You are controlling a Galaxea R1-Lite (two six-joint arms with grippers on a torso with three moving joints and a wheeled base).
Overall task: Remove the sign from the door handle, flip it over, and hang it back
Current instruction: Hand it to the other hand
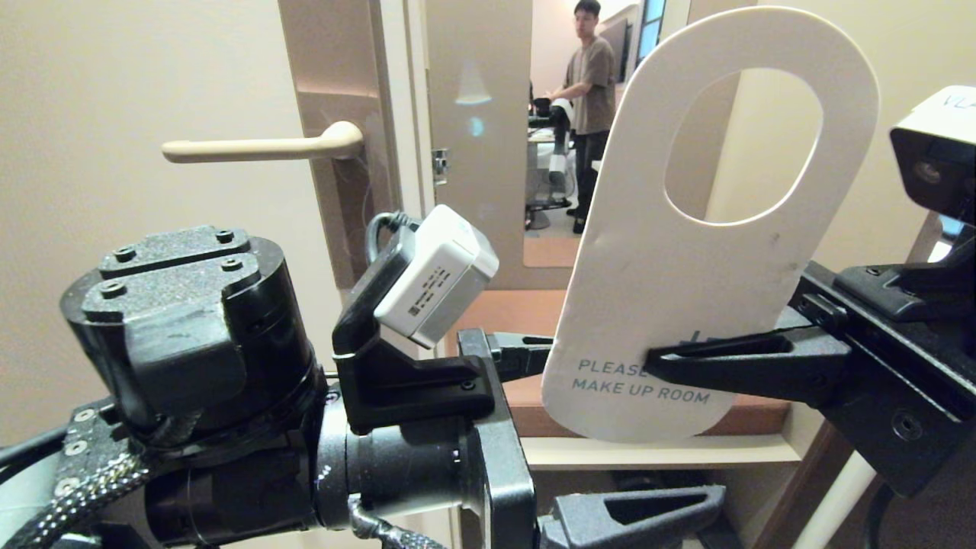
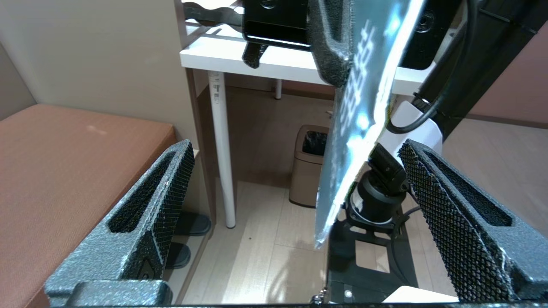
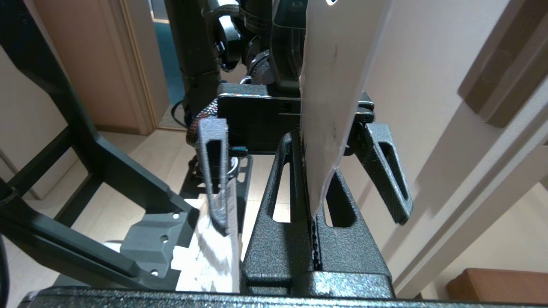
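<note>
The sign (image 1: 686, 305) is off the door handle (image 1: 259, 149), standing upright in the air to the handle's right. Its white "PLEASE MAKE UP ROOM" face is turned to the head camera. My right gripper (image 1: 656, 358) comes in from the right and is shut on the sign's lower part, the card pinched between its fingers (image 3: 282, 201). My left gripper (image 2: 295, 167) is open. The sign's lower edge (image 2: 359, 119), blue face showing, hangs between its two fingers (image 2: 171, 188) without touching either. The cream lever sits bare on its brownish backplate (image 1: 343, 191).
A person (image 1: 591, 91) shows in the mirror beside the door. A brown cushioned bench (image 2: 64, 171) lies low at the left arm's side. Beyond it stand a white table (image 2: 257, 60), a beige bin (image 2: 308, 167) and slippers (image 2: 188, 226) on the floor.
</note>
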